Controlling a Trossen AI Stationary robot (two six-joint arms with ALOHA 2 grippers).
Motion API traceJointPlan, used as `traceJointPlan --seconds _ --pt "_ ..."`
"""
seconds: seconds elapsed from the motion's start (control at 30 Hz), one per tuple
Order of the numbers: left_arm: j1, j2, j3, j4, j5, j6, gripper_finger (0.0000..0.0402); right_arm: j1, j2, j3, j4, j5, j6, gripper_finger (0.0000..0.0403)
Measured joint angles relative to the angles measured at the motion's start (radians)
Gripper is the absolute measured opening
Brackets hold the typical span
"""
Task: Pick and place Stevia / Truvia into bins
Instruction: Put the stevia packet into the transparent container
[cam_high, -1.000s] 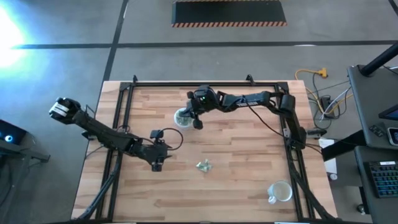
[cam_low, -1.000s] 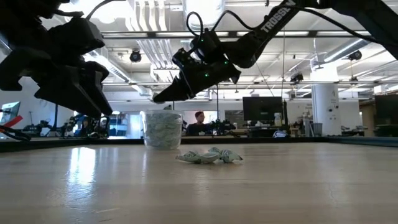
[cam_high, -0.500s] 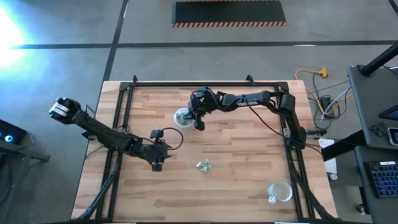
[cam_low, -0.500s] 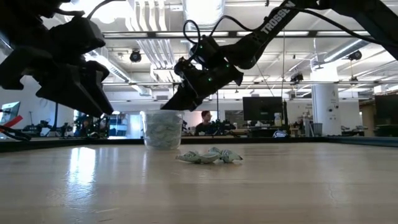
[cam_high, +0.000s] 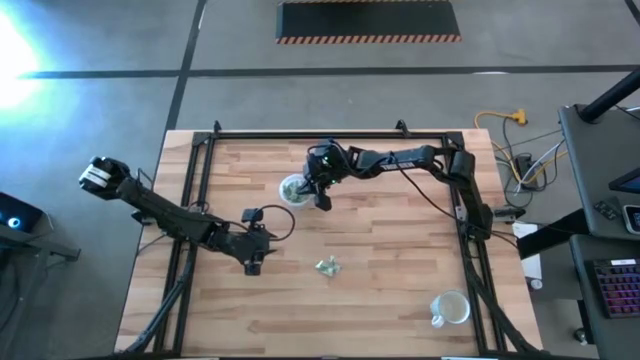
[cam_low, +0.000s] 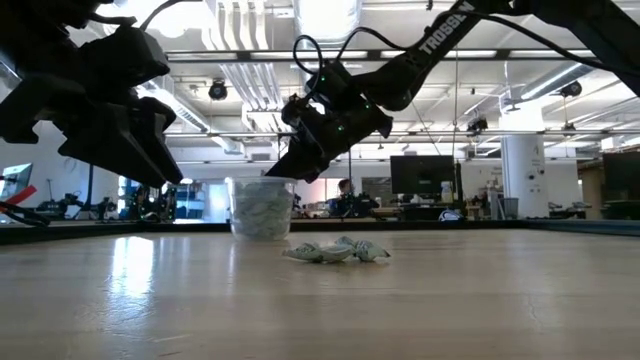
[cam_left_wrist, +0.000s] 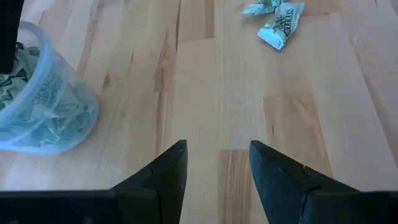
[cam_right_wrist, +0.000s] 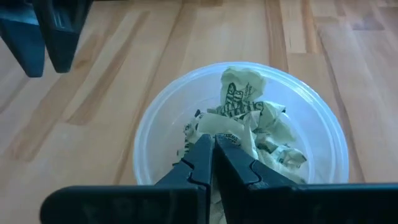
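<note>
R gripper pinched closed, empty, tips right over sachet-filled bin nr desk's far edge. Loose sachets mid-desk, just beside L gripper, fingers apart, nothing held.

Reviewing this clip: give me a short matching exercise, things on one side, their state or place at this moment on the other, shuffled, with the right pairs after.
Things:
1. right claw
2. left claw
3. loose sachets
4. mug

States or places:
A. lying on bare wood mid-table
B. shut, tips over the sachet-filled cup
C. open, holding nothing, above bare wood
D. near the table's corner below the right arm's base in the high view

Pairs: 1-B, 2-C, 3-A, 4-D
</note>
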Motion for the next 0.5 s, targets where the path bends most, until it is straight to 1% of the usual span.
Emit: traceJointPlan --seconds 0.17,0.23,0.33,0.5 --pt "0.000 0.000 0.000 0.001 0.000 0.000 0.0157 0.000 0.000 0.010 -0.001 -0.003 -0.004 0.0010" --pt "0.000 0.000 0.000 0.001 0.000 0.000 0.0157 0.000 0.000 0.015 0.000 -0.004 -0.011 0.0017" --pt "0.000 0.000 0.000 0.001 0.000 0.000 0.0157 0.000 0.000 0.019 0.000 -0.018 -0.012 0.0042" --pt "0.000 0.000 0.000 0.001 0.000 0.000 0.0157 0.001 0.000 0.028 0.000 -0.059 -0.015 0.0101"
